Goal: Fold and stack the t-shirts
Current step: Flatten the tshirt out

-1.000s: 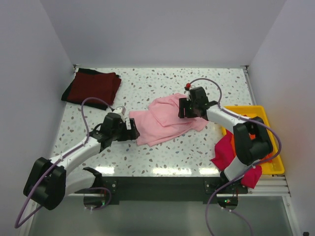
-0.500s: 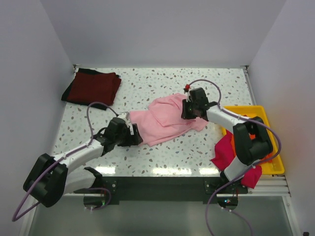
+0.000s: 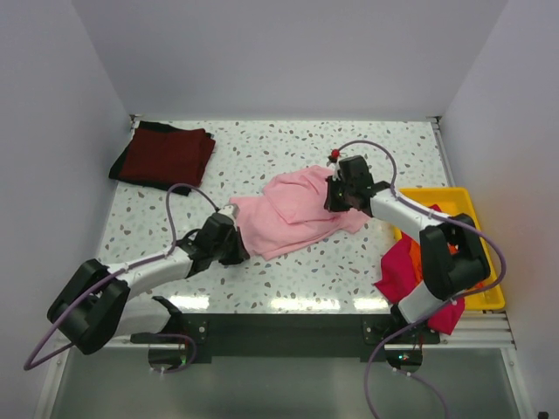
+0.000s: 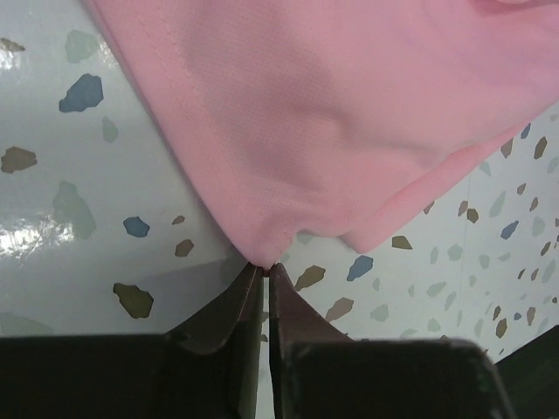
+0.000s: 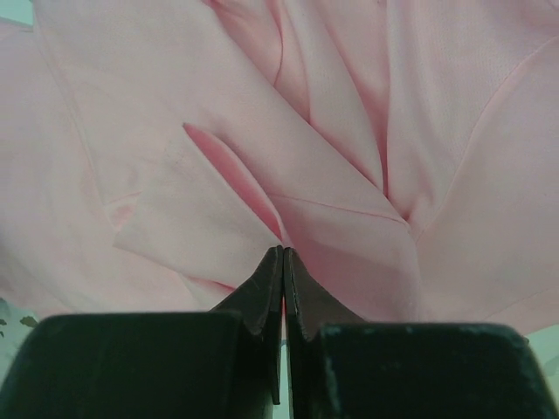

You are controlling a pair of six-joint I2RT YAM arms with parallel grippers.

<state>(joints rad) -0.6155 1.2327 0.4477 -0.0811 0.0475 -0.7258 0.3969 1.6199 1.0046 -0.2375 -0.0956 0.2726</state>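
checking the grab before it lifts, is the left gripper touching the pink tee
Touching. The left wrist view shows the left gripper pinching a corner of the pink tee.

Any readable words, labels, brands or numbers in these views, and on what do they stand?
None: no text can be read in any view. The pale pink t-shirt, the maroon t-shirt and the yellow tray show no print, tag or marking.

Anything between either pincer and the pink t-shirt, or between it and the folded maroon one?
Nothing visible. Left pincer pinches the pale pink t-shirt at its near-left corner, right pincer a fold on its right side; bare table lies between it and the maroon t-shirt.
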